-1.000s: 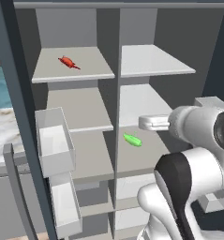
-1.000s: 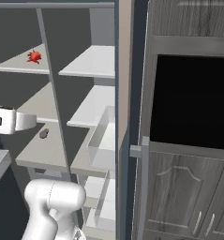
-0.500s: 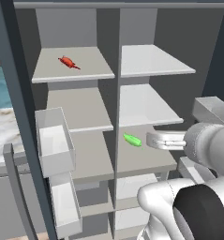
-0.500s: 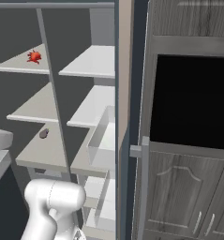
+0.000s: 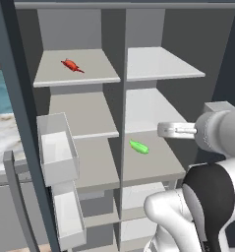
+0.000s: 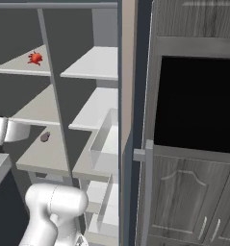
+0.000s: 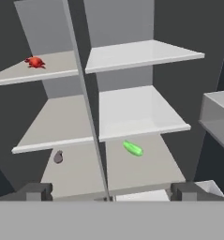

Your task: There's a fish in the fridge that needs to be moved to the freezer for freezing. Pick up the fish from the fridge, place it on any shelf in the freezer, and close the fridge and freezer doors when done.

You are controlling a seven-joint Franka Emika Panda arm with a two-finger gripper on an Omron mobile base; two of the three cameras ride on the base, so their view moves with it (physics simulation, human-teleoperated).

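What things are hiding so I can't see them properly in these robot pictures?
- Gripper: hand view shows just its dark tips; the grey band covers the rest.
- Small dark thing on a shelf: too tiny to name.
- Lower shelves: left base view, blocked by the white arm.

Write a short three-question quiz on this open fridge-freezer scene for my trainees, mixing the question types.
1. True or false: the fish lies right beside the green vegetable, touching it.
2. Multiple choice: the end effector is A) open and holding nothing, B) shut on the fish, C) shut on the green vegetable.
3. Fill in: in the left base view, the fish sits ___ than the green vegetable (higher or lower).

Key: 1 false; 2 A; 3 higher.
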